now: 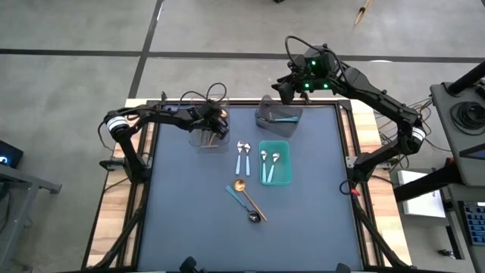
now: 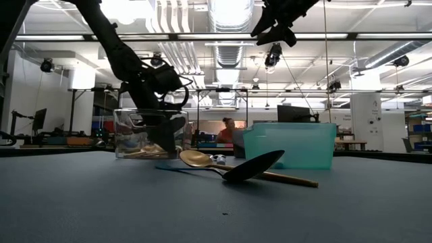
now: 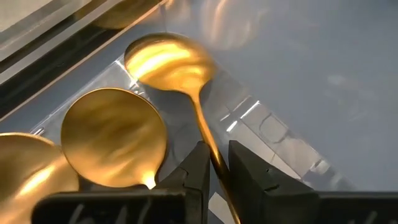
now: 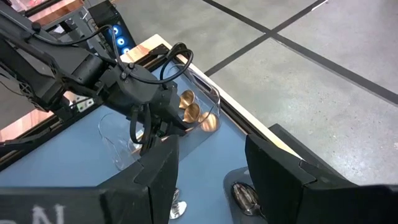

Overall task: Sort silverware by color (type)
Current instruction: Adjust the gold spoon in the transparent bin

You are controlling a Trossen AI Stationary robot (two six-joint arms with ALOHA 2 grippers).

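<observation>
A clear bin (image 1: 209,136) stands at the dark mat's (image 1: 189,220) far left, a grey bin (image 1: 277,114) far centre, a teal bin (image 1: 274,162) just nearer. A person (image 2: 226,131) sits beyond.

the left gripper (image 1: 217,127) fills the clear bin (image 1: 198,142), crowded by gold spoons (image 3: 115,137), while bare mat (image 1: 182,205) beside the crossed spoons (image 1: 247,200) offers passage.

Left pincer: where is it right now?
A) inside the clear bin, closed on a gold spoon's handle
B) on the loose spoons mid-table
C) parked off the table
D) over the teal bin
A: the left wrist view shows the left pincer pinching a gold spoon handle inside the clear bin.
</observation>
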